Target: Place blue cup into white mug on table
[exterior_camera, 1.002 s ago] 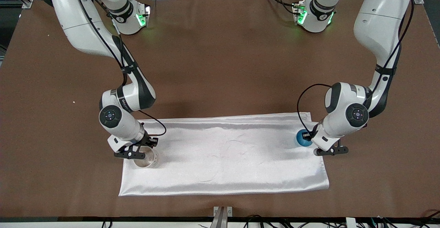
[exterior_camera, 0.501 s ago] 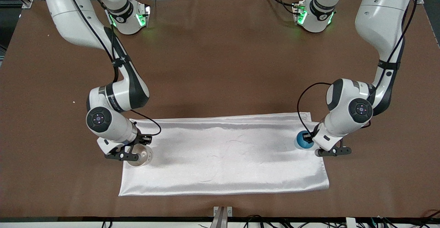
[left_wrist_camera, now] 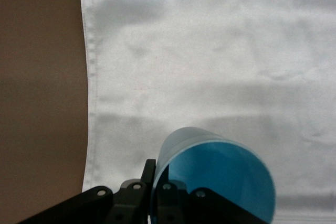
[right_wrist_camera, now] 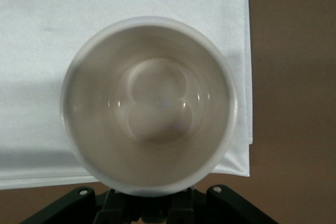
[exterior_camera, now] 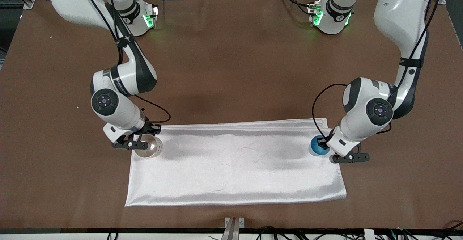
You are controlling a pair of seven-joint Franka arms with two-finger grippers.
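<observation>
The white mug (exterior_camera: 149,148) hangs in my right gripper (exterior_camera: 139,144) over the corner of the white cloth at the right arm's end. In the right wrist view the mug (right_wrist_camera: 149,103) shows its cream inside, empty. My right gripper (right_wrist_camera: 149,203) is shut on its side and the handle is hidden. My left gripper (exterior_camera: 326,148) is shut on the wall of the blue cup (exterior_camera: 317,146) over the cloth's end by the left arm. In the left wrist view the blue cup (left_wrist_camera: 215,182) is empty, with my left gripper (left_wrist_camera: 159,187) closed across its rim.
The white satin cloth (exterior_camera: 235,164) lies spread on the brown table (exterior_camera: 231,62), nearer to the front camera than the middle of the table. The two grippers are at the cloth's two ends, far apart. A small metal bracket (exterior_camera: 234,222) sits at the table's near edge.
My right gripper has carried the white mug away from the front camera, to the cloth's corner. My left gripper with the blue cup has shifted only slightly.
</observation>
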